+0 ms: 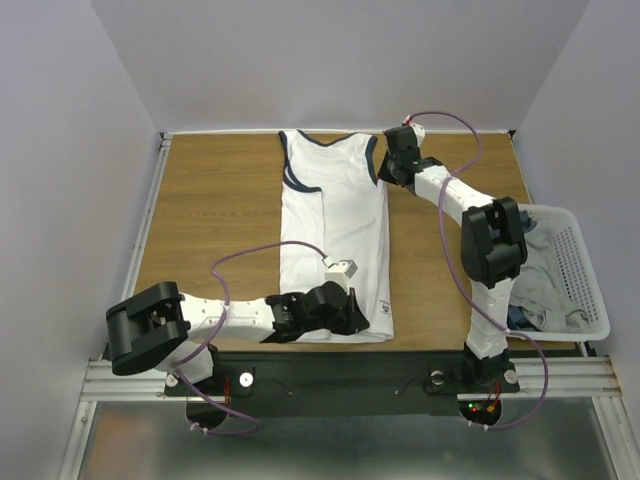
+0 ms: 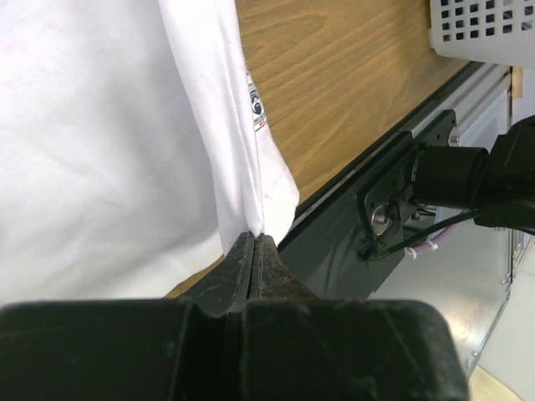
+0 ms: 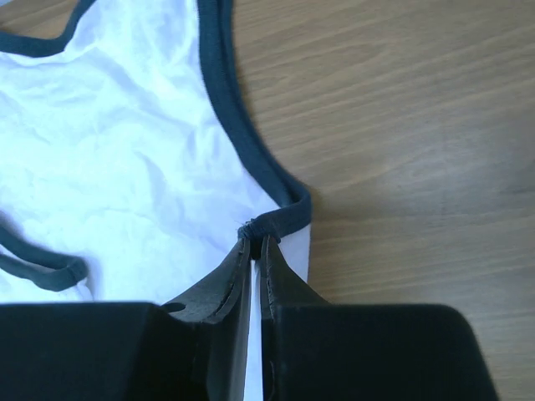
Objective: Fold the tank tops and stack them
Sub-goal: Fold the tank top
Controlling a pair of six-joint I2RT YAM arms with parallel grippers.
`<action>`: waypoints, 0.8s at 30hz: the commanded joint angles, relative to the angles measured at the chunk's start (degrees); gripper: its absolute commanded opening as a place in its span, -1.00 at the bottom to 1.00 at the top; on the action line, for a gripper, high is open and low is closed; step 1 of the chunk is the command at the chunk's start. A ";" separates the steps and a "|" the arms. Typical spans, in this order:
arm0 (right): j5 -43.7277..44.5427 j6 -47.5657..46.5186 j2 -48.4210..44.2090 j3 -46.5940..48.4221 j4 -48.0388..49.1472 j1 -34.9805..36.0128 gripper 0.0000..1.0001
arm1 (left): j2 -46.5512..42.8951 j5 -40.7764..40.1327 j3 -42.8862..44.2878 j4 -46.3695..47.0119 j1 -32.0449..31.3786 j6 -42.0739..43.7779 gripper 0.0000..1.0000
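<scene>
A: What lies on the desk (image 1: 215, 200)?
B: A white top (image 1: 345, 215) at centre, left side folded inward, neck toward the far edge, hem at the near edge. At the right edge, a basket (image 1: 580, 265) holding grey cloth (image 1: 535, 285).
A: And the jaws?
B: Both pinch it: left jaws closed on the hem's right corner, right jaws closed on the navy-edged right armhole.

wood table (image 1: 210, 210) — plain pale walls (image 1: 300, 60), even light
</scene>
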 commanded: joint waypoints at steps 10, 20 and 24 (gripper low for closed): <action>4.21 2.15 8.29 12.07 -3.30 5.93 -0.99 | -6.53 -3.76 -5.80 -4.39 -0.01 -4.80 -1.00; 5.88 2.41 13.48 19.54 -5.76 10.15 -0.99 | -9.43 -4.20 -8.79 -6.15 0.07 -7.08 -1.00; 6.31 2.33 15.59 22.18 -6.37 11.38 -0.99 | -9.87 -4.20 -9.32 -6.68 -0.10 -7.26 -1.00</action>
